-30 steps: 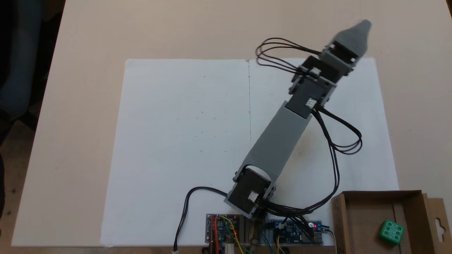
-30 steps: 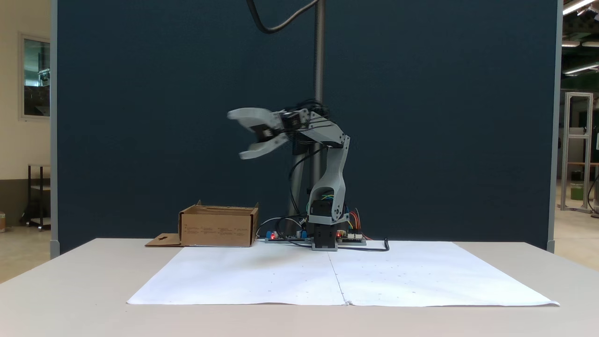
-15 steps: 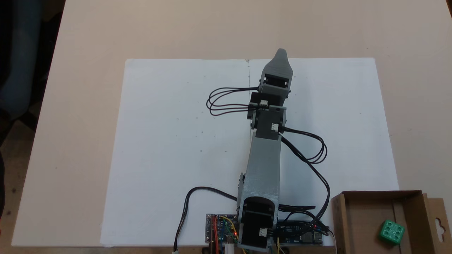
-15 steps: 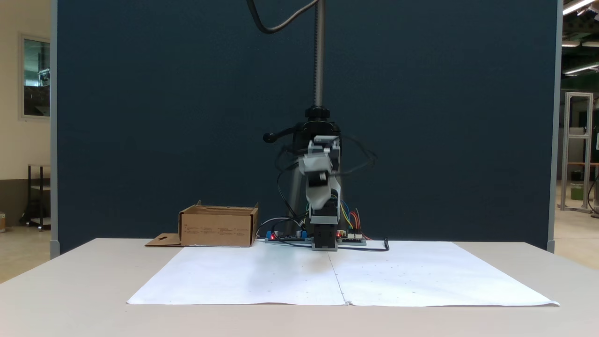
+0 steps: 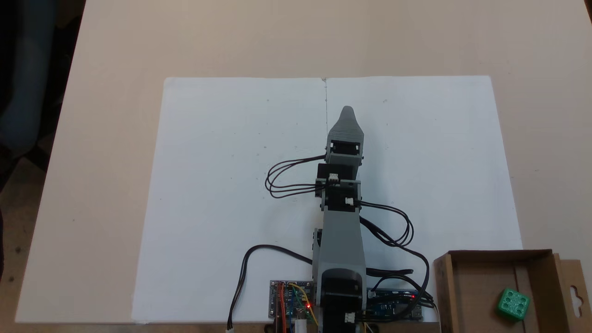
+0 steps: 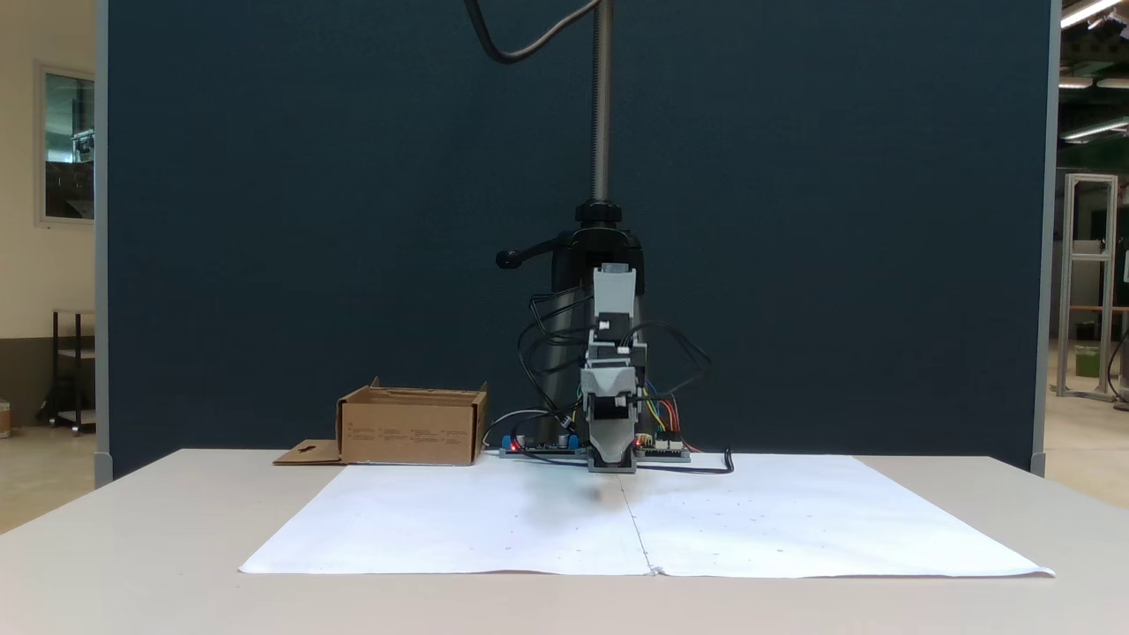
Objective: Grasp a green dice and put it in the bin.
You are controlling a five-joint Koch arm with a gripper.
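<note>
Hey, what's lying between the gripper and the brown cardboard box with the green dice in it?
In the fixed view from above, bare white paper and looping black cables separate the gripper from the cardboard box.

Brightness: even, soft indoor light in both fixed views; white paper (image 5: 231,185) bright, not blown out.
Source: ceiling strip lights (image 6: 1089,13) far right of the pincer (image 6: 612,459).
Shadows: faint, diffuse smudge on paper just under the pincer.
Sharpness: arm (image 5: 341,231) crisp, no motion blur; mild softness overall.
Backdrop: dark blue panel (image 6: 309,220), matte, glare-free.
</note>
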